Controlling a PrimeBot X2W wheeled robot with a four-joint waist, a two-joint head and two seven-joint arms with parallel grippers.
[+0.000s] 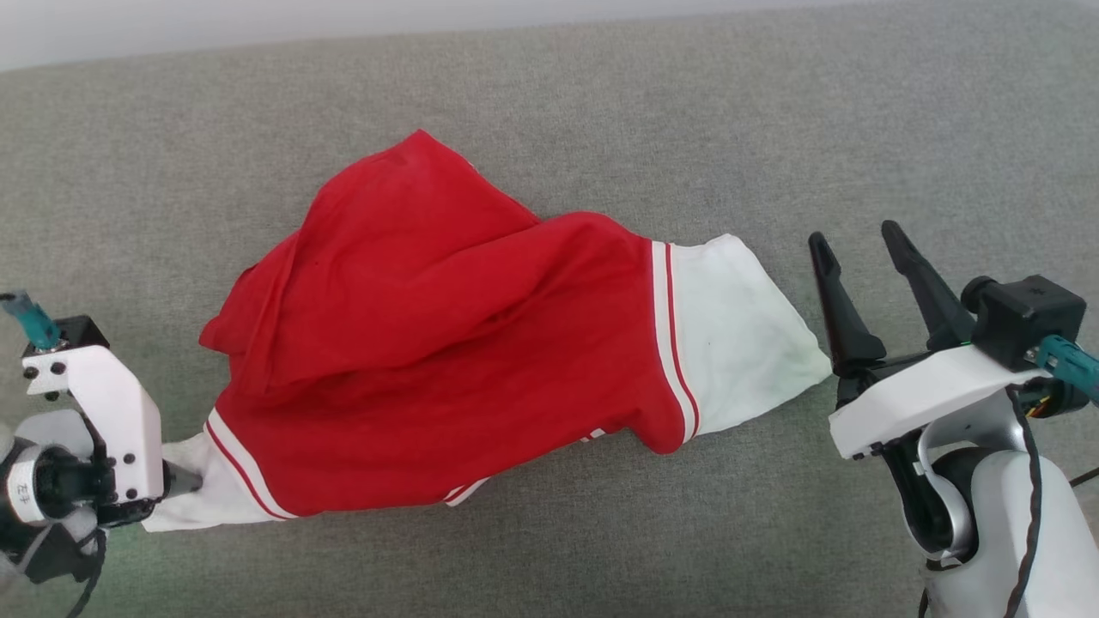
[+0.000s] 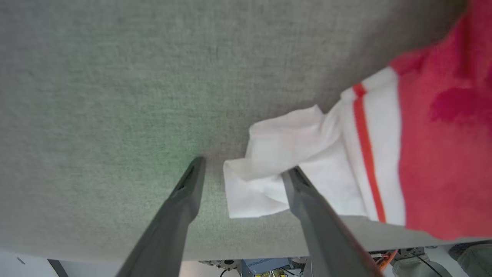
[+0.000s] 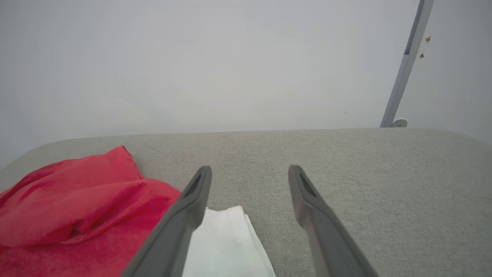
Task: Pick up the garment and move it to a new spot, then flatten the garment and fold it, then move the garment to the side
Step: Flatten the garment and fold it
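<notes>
left fingers spread wide, gripping nothing; a white sleeve end lies between them. garment lies rumpled on the surface, spanning from one pair to the other. right fingers wide, empty, second sleeve end just beside; advised: pinch both ends, draw apart evenly.
</notes>
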